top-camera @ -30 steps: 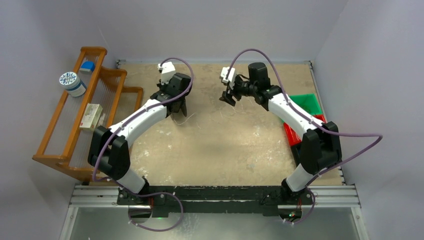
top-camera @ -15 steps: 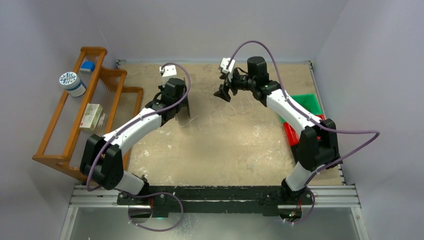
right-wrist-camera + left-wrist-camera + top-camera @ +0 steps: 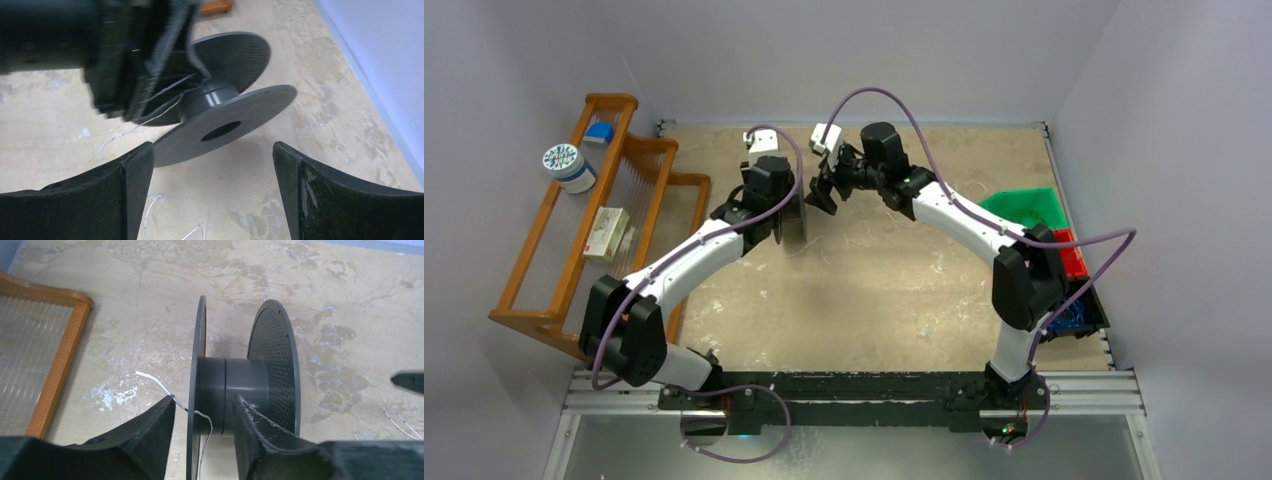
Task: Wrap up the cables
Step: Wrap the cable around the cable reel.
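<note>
My left gripper (image 3: 790, 212) is partly open around a dark grey spool's flange at the back middle of the table. In the left wrist view its fingers (image 3: 150, 427) straddle the spool's left flange (image 3: 196, 390). A thin whitish cable (image 3: 156, 382) runs past the left fingertip, over the flange and down beside the hub. My right gripper (image 3: 822, 196) is wide open and empty, close to the spool's right side. The right wrist view shows the spool (image 3: 225, 117) just ahead of its open fingers (image 3: 125, 180). Loose cable (image 3: 150, 207) lies on the table below.
A wooden rack (image 3: 574, 250) stands at the left, with a white tub (image 3: 567, 165) and a small box (image 3: 605, 232). Green (image 3: 1024, 205) and red (image 3: 1072, 255) bins and a dark bin with a blue tangle (image 3: 1074, 312) sit at the right edge. More loose wire (image 3: 400, 417) lies right of the spool.
The right arm has swung left across the back of the table, bringing its open gripper next to the spool. The left gripper has shifted slightly and opened, no longer holding the spool.
</note>
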Robot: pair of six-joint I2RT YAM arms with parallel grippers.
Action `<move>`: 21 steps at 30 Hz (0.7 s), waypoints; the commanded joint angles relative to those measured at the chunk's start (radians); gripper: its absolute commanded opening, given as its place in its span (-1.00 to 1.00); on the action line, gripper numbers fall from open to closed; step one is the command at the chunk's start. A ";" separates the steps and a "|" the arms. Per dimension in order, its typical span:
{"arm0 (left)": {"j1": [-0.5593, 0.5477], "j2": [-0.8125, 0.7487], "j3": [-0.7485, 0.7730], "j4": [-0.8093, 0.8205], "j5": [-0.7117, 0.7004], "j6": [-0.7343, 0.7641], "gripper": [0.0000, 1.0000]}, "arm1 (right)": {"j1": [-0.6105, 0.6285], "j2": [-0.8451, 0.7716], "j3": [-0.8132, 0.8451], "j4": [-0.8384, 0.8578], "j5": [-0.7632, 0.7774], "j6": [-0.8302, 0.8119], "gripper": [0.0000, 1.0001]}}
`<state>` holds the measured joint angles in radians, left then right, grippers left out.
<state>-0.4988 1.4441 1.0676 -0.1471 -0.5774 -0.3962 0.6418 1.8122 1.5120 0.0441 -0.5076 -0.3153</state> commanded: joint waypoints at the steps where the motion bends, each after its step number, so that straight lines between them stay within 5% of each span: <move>1: 0.003 -0.069 0.018 0.042 0.004 0.034 -0.07 | -0.015 0.015 0.094 0.058 0.094 0.093 0.81; 14: 0.044 -0.140 0.017 0.044 -0.001 0.039 0.04 | 0.015 0.121 0.188 0.046 0.190 0.159 0.81; 21: 0.043 -0.147 -0.002 -0.005 0.105 0.058 0.02 | 0.030 0.155 0.208 0.008 0.226 0.198 0.44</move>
<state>-0.4591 1.3231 1.0676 -0.1337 -0.5472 -0.3706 0.6613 1.9652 1.6623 0.0582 -0.3149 -0.1631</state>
